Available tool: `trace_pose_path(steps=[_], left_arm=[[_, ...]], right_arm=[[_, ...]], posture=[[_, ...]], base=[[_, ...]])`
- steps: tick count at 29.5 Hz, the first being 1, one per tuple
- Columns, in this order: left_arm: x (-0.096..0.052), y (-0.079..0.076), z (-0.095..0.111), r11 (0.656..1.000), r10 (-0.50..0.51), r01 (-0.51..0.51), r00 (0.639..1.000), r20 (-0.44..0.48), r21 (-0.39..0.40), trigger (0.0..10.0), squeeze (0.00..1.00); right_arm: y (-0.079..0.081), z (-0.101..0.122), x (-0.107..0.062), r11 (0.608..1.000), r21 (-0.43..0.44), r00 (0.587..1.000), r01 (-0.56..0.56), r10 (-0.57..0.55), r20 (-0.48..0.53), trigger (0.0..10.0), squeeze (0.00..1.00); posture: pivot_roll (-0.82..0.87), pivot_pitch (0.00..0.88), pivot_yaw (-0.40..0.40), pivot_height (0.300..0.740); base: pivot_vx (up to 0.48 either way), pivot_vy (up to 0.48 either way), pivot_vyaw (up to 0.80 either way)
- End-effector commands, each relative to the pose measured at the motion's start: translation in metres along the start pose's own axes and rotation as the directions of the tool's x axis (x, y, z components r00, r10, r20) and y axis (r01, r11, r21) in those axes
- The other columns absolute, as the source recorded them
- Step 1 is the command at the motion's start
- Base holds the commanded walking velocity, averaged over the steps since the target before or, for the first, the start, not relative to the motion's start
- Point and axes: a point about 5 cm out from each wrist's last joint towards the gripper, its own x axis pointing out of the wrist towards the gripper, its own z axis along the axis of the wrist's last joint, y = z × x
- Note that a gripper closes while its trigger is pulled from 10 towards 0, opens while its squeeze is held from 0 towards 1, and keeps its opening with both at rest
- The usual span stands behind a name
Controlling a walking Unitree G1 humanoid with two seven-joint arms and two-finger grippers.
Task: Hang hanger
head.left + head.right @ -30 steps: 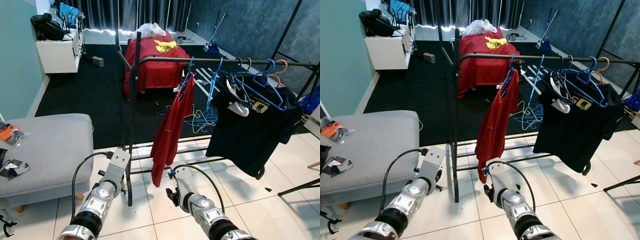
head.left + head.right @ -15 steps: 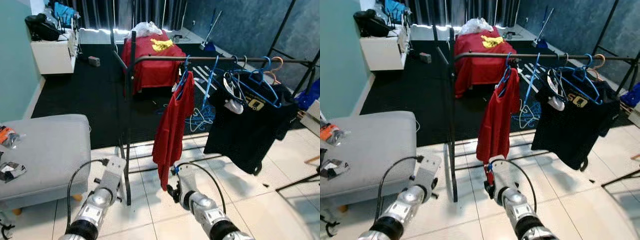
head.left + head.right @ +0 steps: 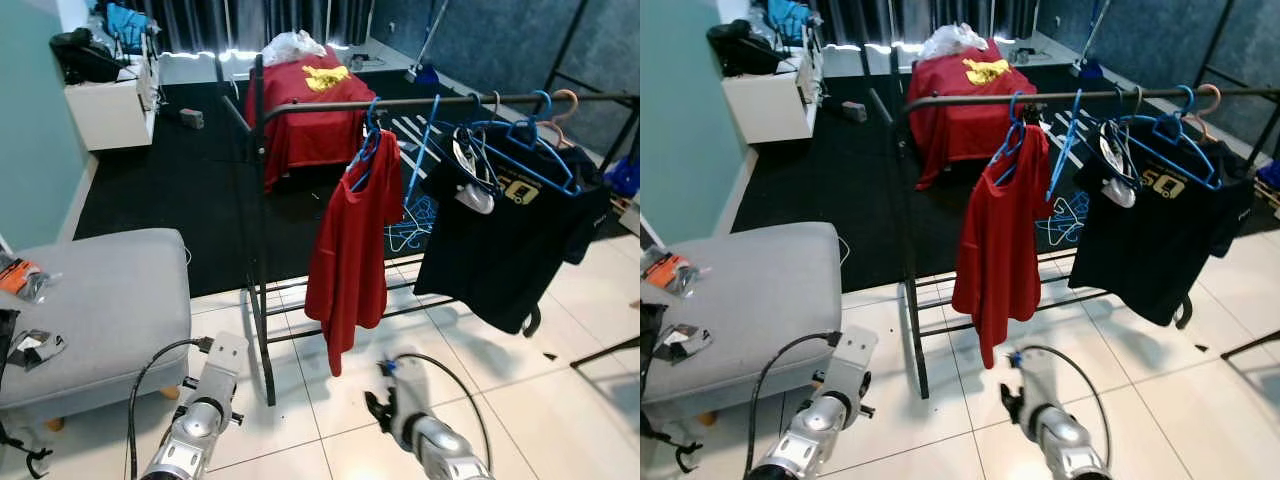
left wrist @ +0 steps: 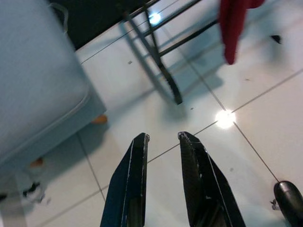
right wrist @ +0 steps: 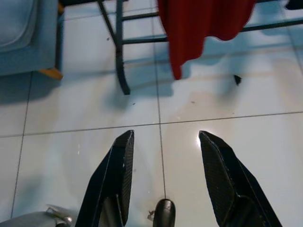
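While a blue hanger [image 3: 368,150] carries a red shirt [image 3: 350,255], both grippers' fingers gape empty.

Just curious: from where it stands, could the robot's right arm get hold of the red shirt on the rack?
Probably yes. The right pincer hangs open and empty, low over the tiles, and the red shirt dangles just ahead with nothing between them.

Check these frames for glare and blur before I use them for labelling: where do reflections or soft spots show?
Left wrist view: two bright light reflections on the glossy floor tiles, sharp otherwise. Right wrist view: milder sheen on the tiles, red shirt crisp. Left eye view: right arm slightly motion-blurred, rack and black shirt clear. Right eye view: backlit curtain edge glows.
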Motion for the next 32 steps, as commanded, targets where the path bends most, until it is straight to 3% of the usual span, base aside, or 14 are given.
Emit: trace_pose_path(steps=[1,2,5,14,16,18,19,20,23,25,32], left_arm=[[0.0,-0.006,0.001,1.0,-0.023,0.023,1.0,-0.003,0.017,10.0,0.0],[-0.001,-0.01,-0.001,0.999,-0.037,0.037,0.999,-0.005,0.038,10.0,0.0],[-0.005,-0.012,-0.006,1.0,-0.03,0.03,0.999,-0.029,0.003,10.0,0.0],[-0.011,-0.008,-0.015,1.0,0.019,-0.019,0.998,-0.062,-0.011,10.0,0.0],[-0.012,-0.005,-0.013,0.999,0.021,-0.022,0.999,-0.047,-0.023,10.0,0.0],[-0.01,0.01,-0.009,0.999,0.046,-0.047,0.998,-0.03,-0.02,10.0,0.0],[-0.01,0.01,-0.009,0.999,0.046,-0.047,0.998,-0.03,-0.02,10.0,0.0],[-0.009,0.022,-0.007,0.995,0.064,-0.067,0.997,-0.038,-0.069,10.0,0.0],[-0.007,0.028,-0.003,0.993,0.069,-0.074,0.997,-0.045,-0.097,10.0,0.0],[-0.003,0.037,0.004,0.996,0.075,-0.077,0.997,-0.031,-0.055,10.0,0.0],[-0.002,0.041,0.022,0.997,0.071,-0.07,0.997,0.021,-0.032,10.0,0.0]], right_arm=[[0.002,0.006,0.001,1.0,0.004,0.999,-0.011,0.011,0.036,10.0,0.0],[0.003,0.0,-0.002,0.999,-0.032,1.0,-0.014,0.015,0.024,10.0,0.0],[0.005,-0.004,-0.003,0.998,-0.058,1.0,-0.027,0.027,0.009,10.0,0.0],[0.017,0.013,0.004,0.996,-0.014,0.995,-0.084,0.084,0.05,10.0,0.0],[0.021,0.017,0.005,0.995,-0.019,0.994,-0.094,0.095,0.06,10.0,0.0],[0.028,0.036,0.01,0.996,0.056,0.992,-0.071,0.065,0.107,10.0,0.0],[0.028,0.036,0.01,0.996,0.056,0.992,-0.071,0.065,0.107,10.0,0.0],[0.033,0.046,0.013,0.997,0.045,0.995,-0.058,0.053,0.089,10.0,0.0],[0.033,0.052,0.014,0.998,0.04,0.995,-0.04,0.037,0.094,10.0,0.0],[0.03,0.063,0.015,0.999,0.05,0.991,-0.018,0.011,0.132,10.0,0.0],[0.025,0.08,0.018,0.999,0.037,0.99,-0.02,0.015,0.142,10.0,0.0]], posture=[[-0.06,0.051,-0.021,0.74],[-0.07,0.054,-0.022,0.74],[-0.06,0.031,-0.033,0.74],[-0.03,0.085,-0.067,0.74],[-0.03,0.099,-0.035,0.74],[-0.03,0.094,0.005,0.74],[-0.03,0.094,0.005,0.74],[-0.03,0.082,0.017,0.74],[-0.01,0.084,-0.003,0.74],[0.0,0.094,-0.007,0.74],[-0.01,0.084,-0.036,0.74]], base=[[0.0,0.0,0.0],[0.0,0.0,0.0],[0.0,0.0,0.0],[0.0,0.0,0.0],[0.0,0.0,0.0],[0.0,0.0,0.0],[0.0,0.0,0.0],[0.0,0.0,0.0],[0.0,0.0,0.0],[0.0,0.0,0.0],[0.0,0.0,0.0]])
